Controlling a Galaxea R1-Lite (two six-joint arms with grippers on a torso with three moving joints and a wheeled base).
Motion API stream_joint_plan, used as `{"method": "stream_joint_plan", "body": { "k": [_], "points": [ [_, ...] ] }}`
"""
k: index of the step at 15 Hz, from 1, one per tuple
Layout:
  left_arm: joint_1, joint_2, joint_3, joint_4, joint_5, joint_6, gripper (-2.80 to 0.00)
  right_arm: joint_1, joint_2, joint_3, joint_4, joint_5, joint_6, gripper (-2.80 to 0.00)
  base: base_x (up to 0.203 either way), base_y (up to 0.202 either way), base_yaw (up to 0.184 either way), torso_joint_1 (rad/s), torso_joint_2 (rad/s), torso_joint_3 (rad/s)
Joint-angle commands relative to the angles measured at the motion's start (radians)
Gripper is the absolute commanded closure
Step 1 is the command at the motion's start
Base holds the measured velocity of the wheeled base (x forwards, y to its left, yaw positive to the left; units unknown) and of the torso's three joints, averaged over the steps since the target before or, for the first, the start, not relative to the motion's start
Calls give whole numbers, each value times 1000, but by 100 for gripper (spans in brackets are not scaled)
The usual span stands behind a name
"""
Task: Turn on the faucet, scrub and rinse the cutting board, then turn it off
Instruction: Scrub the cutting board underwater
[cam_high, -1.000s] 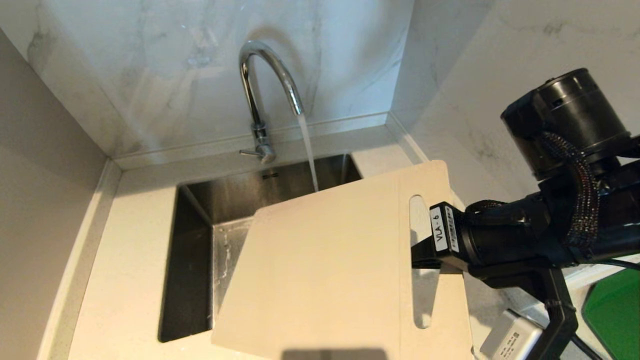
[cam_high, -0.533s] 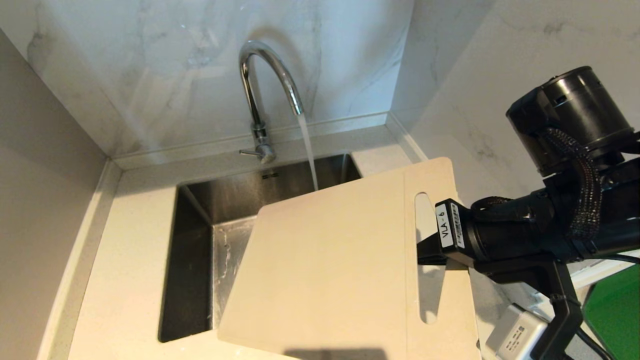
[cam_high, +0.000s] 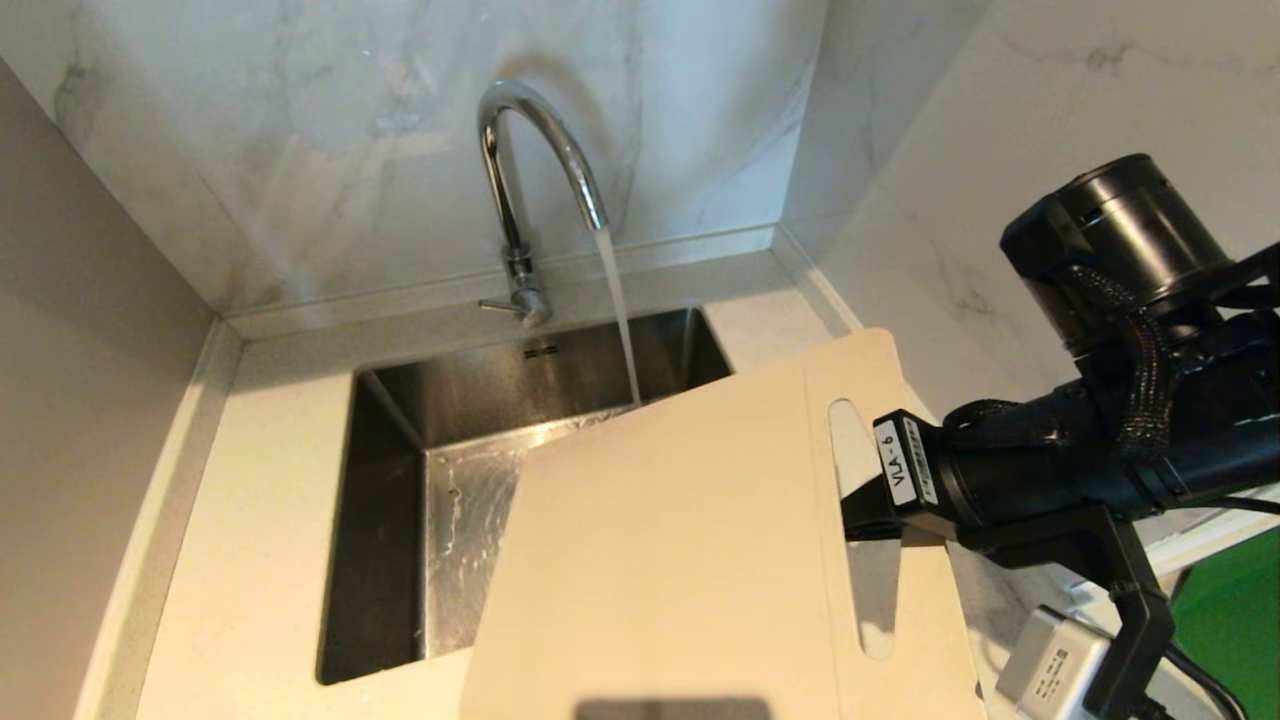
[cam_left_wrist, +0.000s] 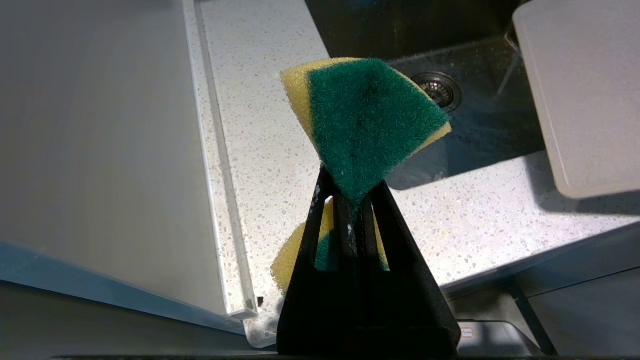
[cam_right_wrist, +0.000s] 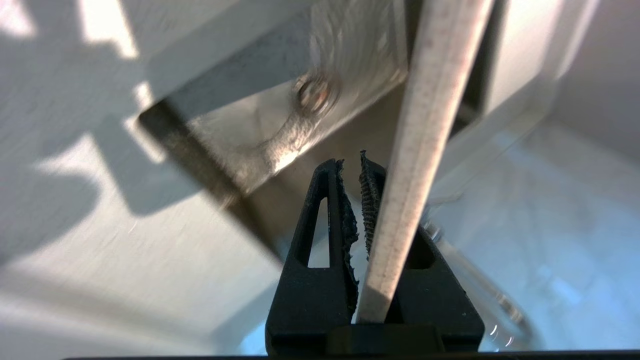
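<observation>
Cutting board (cam_high: 690, 540), one cream slab with a long handle hole, hangs tilted over the right part of the sink (cam_high: 400, 480), its handle end nipped edge-on in the right tool (cam_right_wrist: 361, 220), whose two ribbed pads are closed almost together on the thin rim; the black right arm reaches in from the right, above a strip of speckled table (cam_high: 250, 520); one chrome faucet (cam_high: 520, 190) stands behind the basin, its single stream of water (cam_high: 620, 320) falling just at the board's far edge and disappearing behind it; the board covers much of the basin's right half from the head view; the left tool (cam_left_wrist: 350, 200) is out to the left over the table's front edge, pinched tight on one green-and-yellow sponge (cam_left_wrist: 365, 120), folded between the fingers, with the drain visible past it; compared with a second ago the board has slid toward the right and nearer, uncovering more of the wet sink floor, and the stream now meets its top edge; the faucet and lever are unchanged.
</observation>
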Motion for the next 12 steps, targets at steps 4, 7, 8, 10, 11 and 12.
{"method": "stream_joint_plan", "body": {
  "k": [4, 7, 8, 10, 11, 12],
  "points": [
    [0, -2, 0, 0, 0, 0, 0, -43, 13, -84, 29, 20, -43, 0, 0, 0, 0, 0, 0, 0],
    [0, -2, 0, 0, 0, 0, 0, -52, 62, -115, 77, 20, -101, 0, 0, 0, 0, 0, 0, 0],
    [0, -2, 0, 0, 0, 0, 0, -59, 67, -118, 78, 20, -110, 0, 0, 0, 0, 0, 0, 0],
    [0, -2, 0, 0, 0, 0, 0, -59, 69, -120, 78, 20, -112, 0, 0, 0, 0, 0, 0, 0],
    [0, -2, 0, 0, 0, 0, 0, -59, 71, -120, 78, 20, -113, 0, 0, 0, 0, 0, 0, 0],
    [0, -2, 0, 0, 0, 0, 0, -59, 72, -116, 78, 20, -113, 0, 0, 0, 0, 0, 0, 0]
  ]
}}
